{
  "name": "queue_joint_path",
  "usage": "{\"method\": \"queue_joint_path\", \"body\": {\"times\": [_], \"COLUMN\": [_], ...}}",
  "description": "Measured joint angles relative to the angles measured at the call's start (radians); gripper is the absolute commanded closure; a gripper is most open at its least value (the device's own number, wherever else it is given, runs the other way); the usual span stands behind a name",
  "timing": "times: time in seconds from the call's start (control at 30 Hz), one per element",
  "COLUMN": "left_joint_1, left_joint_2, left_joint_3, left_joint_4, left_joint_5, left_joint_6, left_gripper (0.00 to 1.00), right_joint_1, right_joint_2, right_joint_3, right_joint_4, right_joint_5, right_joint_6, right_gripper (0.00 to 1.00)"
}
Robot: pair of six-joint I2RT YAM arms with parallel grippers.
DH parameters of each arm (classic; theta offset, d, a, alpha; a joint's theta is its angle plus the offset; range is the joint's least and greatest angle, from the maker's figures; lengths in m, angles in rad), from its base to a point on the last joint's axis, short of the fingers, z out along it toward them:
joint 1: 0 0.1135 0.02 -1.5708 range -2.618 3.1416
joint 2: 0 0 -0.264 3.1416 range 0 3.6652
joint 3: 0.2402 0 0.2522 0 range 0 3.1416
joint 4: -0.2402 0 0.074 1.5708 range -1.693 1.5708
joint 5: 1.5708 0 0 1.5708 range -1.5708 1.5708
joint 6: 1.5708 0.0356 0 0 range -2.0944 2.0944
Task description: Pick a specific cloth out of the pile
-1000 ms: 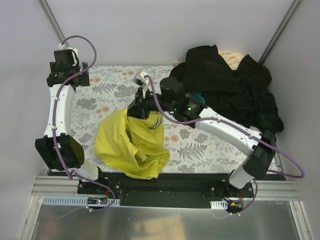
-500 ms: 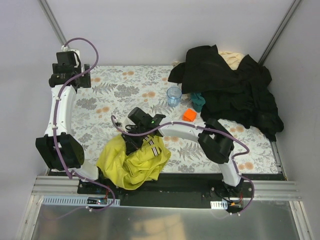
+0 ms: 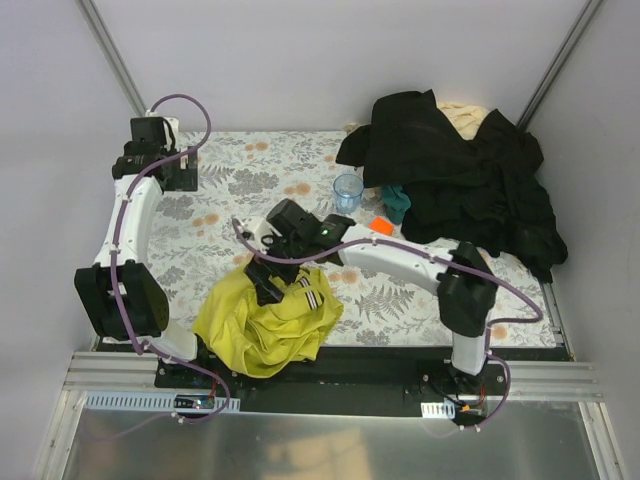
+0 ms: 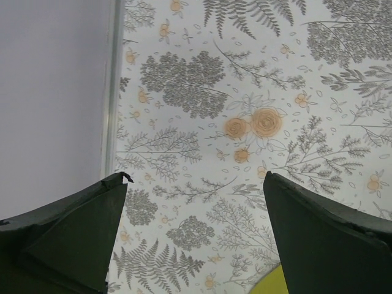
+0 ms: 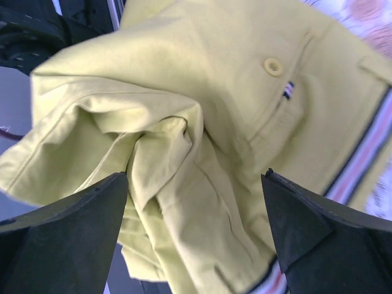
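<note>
Yellow-green cloth (image 3: 258, 332) is being seen well apart from the pile (image 3: 455, 180), beneath the spread right claw (image 3: 268, 288), so picking seems done.

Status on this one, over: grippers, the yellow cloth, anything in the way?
Left gripper open, empty; right gripper open above cloth. Cloth heaped at near table edge, apart from pile. Nothing blocking.

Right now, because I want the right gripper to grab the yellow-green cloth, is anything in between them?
Nothing visible. The right gripper hangs open directly over the cloth, whose folds fill the wrist view between its fingers. The cup and orange cube sit farther back, toward the pile.
</note>
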Motion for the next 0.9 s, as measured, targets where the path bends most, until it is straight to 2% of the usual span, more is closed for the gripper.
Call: {"method": "queue_joint_path", "body": {"times": [0.17,0.3,0.4,0.53,0.7,0.9], "left_joint_1": [-0.022,-0.038,-0.049,-0.062,-0.064,-0.064], "left_joint_2": [0.000,-0.001,-0.009,-0.026,-0.029,-0.029], "left_joint_3": [-0.033,-0.062,-0.107,-0.182,-0.213,-0.242], "left_joint_4": [0.000,0.001,0.008,0.024,0.027,0.048], "left_joint_5": [0.053,0.091,0.122,0.163,0.192,0.198], "left_joint_6": [-0.006,-0.027,-0.050,-0.078,-0.109,-0.158], "left_gripper": [0.00,0.00,0.00,0.00,0.00,0.00], "right_joint_1": [-0.031,-0.110,-0.257,-0.541,-0.723,-0.925], "right_joint_2": [-0.171,-0.330,-0.472,-0.660,-0.837,-0.970], "right_joint_3": [-0.009,-0.098,-0.275,-0.563,-0.786,-0.940], "right_joint_4": [-0.053,-0.042,0.054,0.176,0.242,0.328], "right_joint_5": [0.059,0.079,0.118,0.237,0.380,0.462], "right_joint_6": [-0.044,-0.039,0.022,0.138,0.191,0.225], "right_gripper": [0.01,0.01,0.01,0.01,0.01,0.01]}}
